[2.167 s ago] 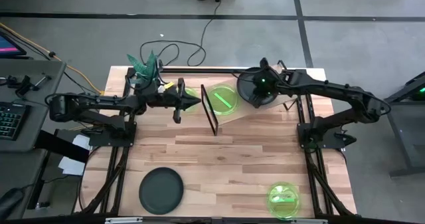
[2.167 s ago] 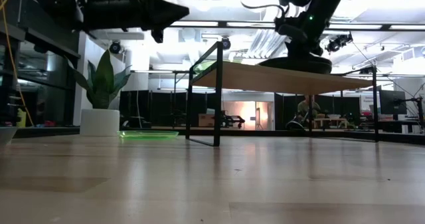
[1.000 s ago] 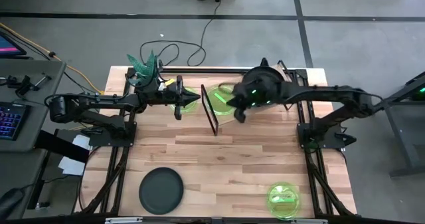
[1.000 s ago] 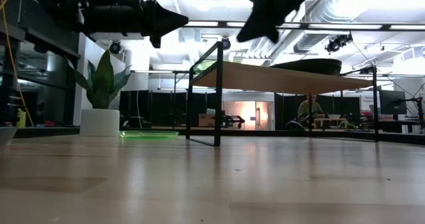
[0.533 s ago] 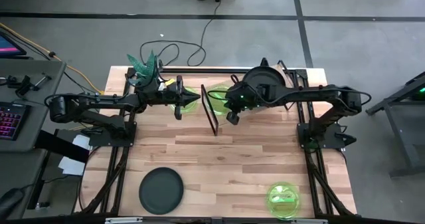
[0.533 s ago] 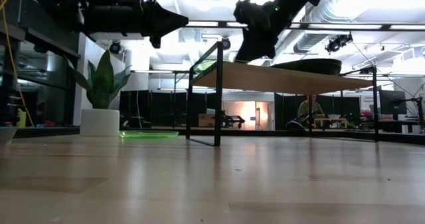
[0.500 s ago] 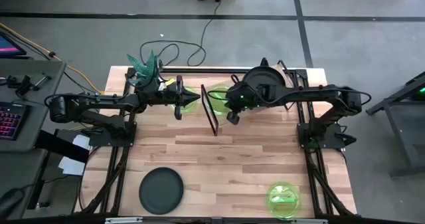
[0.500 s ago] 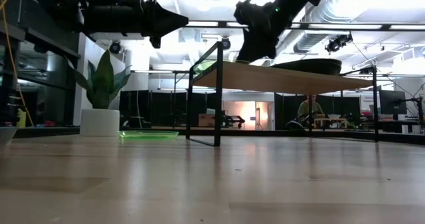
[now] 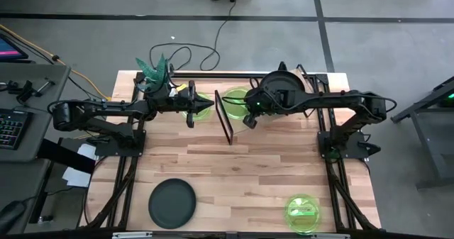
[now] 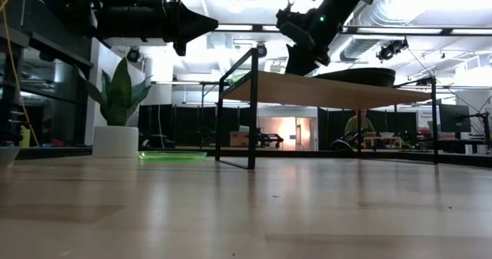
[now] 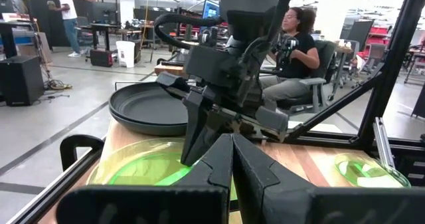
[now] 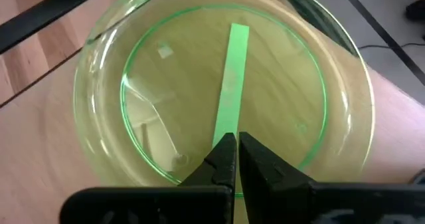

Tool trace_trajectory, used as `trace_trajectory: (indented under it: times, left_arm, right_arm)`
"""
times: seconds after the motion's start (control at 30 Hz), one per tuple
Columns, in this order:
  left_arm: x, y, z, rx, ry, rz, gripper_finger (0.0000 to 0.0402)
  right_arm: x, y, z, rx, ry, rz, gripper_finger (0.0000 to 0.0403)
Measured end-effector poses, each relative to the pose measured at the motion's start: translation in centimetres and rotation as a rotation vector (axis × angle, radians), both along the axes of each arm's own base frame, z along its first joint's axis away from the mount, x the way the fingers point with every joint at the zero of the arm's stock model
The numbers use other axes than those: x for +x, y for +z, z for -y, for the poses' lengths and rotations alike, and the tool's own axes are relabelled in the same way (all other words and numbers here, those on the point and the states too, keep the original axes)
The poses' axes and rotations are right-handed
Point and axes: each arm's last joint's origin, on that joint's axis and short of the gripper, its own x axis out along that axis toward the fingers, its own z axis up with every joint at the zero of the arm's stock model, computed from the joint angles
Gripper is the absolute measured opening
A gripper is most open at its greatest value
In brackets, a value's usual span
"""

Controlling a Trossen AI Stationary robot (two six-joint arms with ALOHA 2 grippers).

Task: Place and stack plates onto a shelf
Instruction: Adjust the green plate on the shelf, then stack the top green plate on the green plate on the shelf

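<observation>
The right gripper (image 12: 234, 159), fingers together, is hovering over the green plate (image 12: 219, 91) lying on the shelf (image 9: 273, 122); looking thin, rigid and slippery, it is probably best pinched at its rim.

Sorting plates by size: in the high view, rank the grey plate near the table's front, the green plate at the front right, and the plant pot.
1. Grey plate
2. Green plate
3. Plant pot: mostly hidden by leaves, so unsure.

The shelf (image 9: 284, 115) stands at the table's (image 9: 241, 168) far edge, the potted plant (image 9: 157, 72) to its left, two plates (image 9: 172, 203) near.
</observation>
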Motion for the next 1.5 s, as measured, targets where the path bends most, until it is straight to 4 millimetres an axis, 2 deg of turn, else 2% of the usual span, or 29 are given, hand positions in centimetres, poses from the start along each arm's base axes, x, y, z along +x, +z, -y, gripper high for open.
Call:
trace_trajectory:
  times: [0.17,0.33,0.43,0.6,0.77,0.9,1.17,1.37,1.5]
  left_arm:
    - [0.0,-0.1,0.0,0.005,0.0,-0.009,0.0]
    - [-0.1,-1.0,-0.3,0.023,0.02,-0.098,0.0]
    - [-0.4,-1.8,-0.8,-0.002,0.047,-0.178,0.0]
    - [-1.0,-3.6,-1.1,0.003,0.073,-0.375,0.0006]
    - [-1.3,-4.6,-0.8,-0.01,0.086,-0.484,0.0048]
    - [-1.5,-5.8,0.6,-0.001,0.04,-0.628,0.0094]
    - [-1.8,-7.3,3.7,0.132,0.128,-0.86,0.0174]
    - [-1.9,-8.0,4.0,0.222,0.259,-0.946,0.0201]
    - [-1.5,-9.1,3.7,0.251,0.254,-0.998,0.0202]
  right_arm:
    - [-1.3,2.1,-0.4,-0.047,0.018,0.038,0.0]
    - [-4.9,5.6,-1.2,-0.074,-0.031,0.126,0.0]
    - [-7.3,6.4,-2.5,-0.086,-0.035,0.183,0.0]
    - [-10.7,5.5,-4.6,-0.097,-0.056,0.267,0.0]
    - [-12.4,3.9,-5.7,-0.097,-0.066,0.371,0.0]
    - [-12.5,2.5,-5.9,-0.113,-0.042,0.414,0.0]
    - [-12.2,0.5,-5.9,-0.159,-0.051,0.471,0.0]
    - [-12.1,0.3,-5.8,-0.181,-0.049,0.494,0.0]
    - [-12.1,0.4,-5.8,-0.181,-0.051,0.505,0.0]
